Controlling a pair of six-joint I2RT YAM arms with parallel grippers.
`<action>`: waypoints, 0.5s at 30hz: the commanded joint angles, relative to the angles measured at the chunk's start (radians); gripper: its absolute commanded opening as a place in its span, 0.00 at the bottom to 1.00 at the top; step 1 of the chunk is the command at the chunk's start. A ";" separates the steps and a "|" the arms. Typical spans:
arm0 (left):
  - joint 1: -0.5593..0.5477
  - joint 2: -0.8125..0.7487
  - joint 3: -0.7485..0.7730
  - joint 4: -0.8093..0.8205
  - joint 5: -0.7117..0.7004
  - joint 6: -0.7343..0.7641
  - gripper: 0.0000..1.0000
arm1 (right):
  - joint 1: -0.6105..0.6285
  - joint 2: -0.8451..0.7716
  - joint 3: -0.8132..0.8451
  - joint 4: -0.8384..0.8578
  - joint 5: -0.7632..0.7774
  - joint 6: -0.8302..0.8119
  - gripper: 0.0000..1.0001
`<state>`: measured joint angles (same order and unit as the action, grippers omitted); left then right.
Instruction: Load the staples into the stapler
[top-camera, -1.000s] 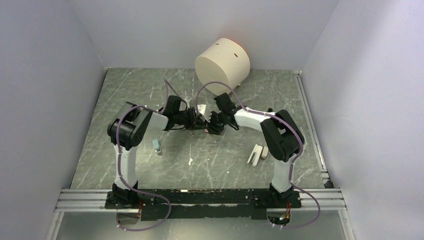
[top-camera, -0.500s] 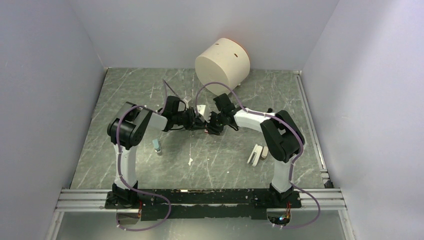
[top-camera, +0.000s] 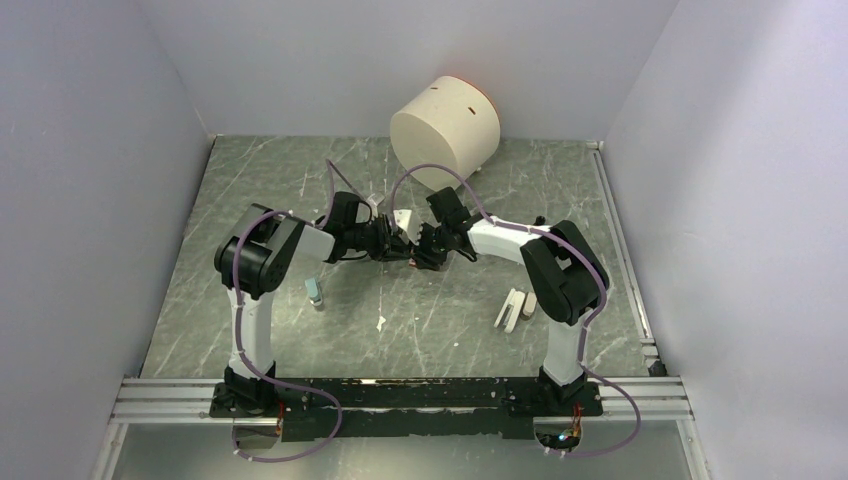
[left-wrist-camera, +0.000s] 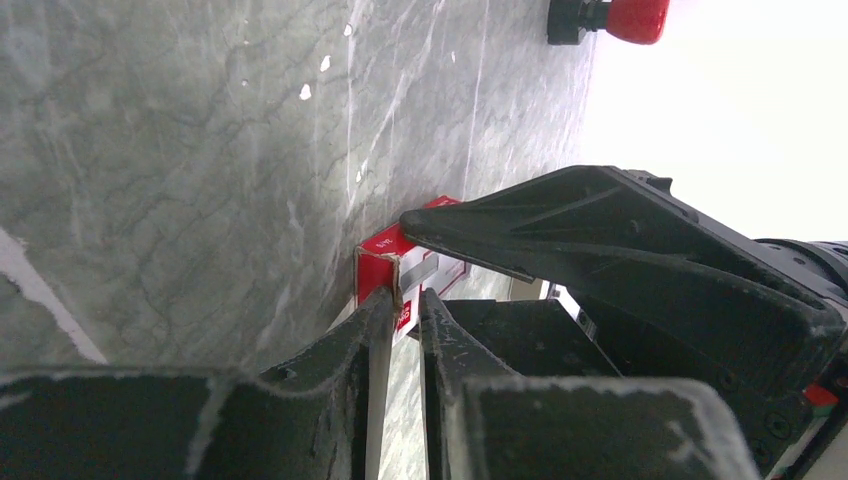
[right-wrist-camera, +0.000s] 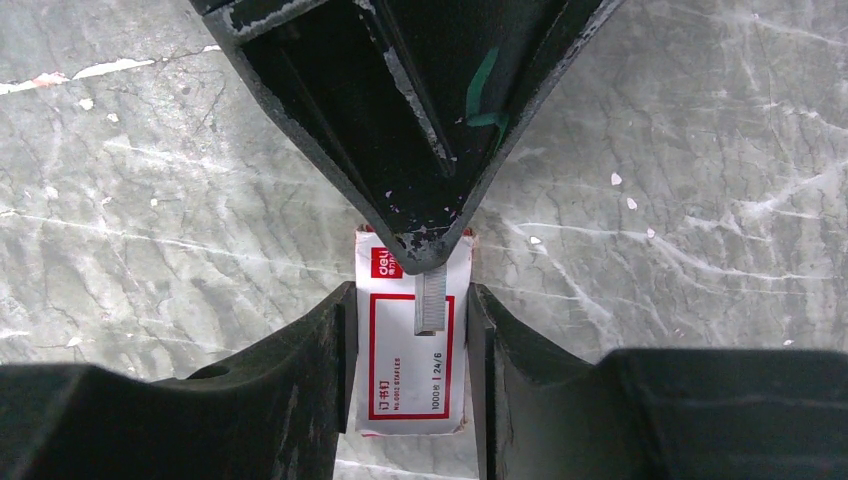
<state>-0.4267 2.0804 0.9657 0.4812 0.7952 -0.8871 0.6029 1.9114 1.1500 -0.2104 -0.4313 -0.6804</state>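
Observation:
Both grippers meet at the table's middle. My right gripper (right-wrist-camera: 410, 296) (top-camera: 424, 250) is shut on the sides of a small red-and-white staple box (right-wrist-camera: 410, 370) (left-wrist-camera: 383, 250), which it holds above the table. From the opposite side my left gripper (top-camera: 399, 244) (left-wrist-camera: 404, 296) reaches the box's open end. Its narrow tips pinch a short grey strip of staples (right-wrist-camera: 432, 300) (left-wrist-camera: 418, 272), and the strip lies along the box's face. A white stapler (top-camera: 511, 309) lies on the table by the right arm, apart from both grippers.
A big cream cylinder (top-camera: 445, 130) lies tipped at the back middle. A small blue-grey object (top-camera: 315, 293) rests by the left arm, and a white scrap (top-camera: 381, 322) sits nearer the front. Grey walls close in the marbled table (top-camera: 250, 180) on three sides.

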 joint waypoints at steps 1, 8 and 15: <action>-0.027 0.035 0.017 -0.029 0.088 0.000 0.21 | 0.035 0.036 -0.006 0.008 -0.041 -0.002 0.43; -0.013 0.032 0.041 -0.149 0.029 0.066 0.21 | 0.021 0.036 -0.002 -0.088 0.039 -0.042 0.55; -0.005 0.028 0.053 -0.167 0.027 0.082 0.22 | -0.015 0.018 0.011 -0.174 0.020 -0.063 0.62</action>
<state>-0.4347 2.0956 1.0016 0.3466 0.8154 -0.8394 0.6044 1.9118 1.1637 -0.2581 -0.4309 -0.7052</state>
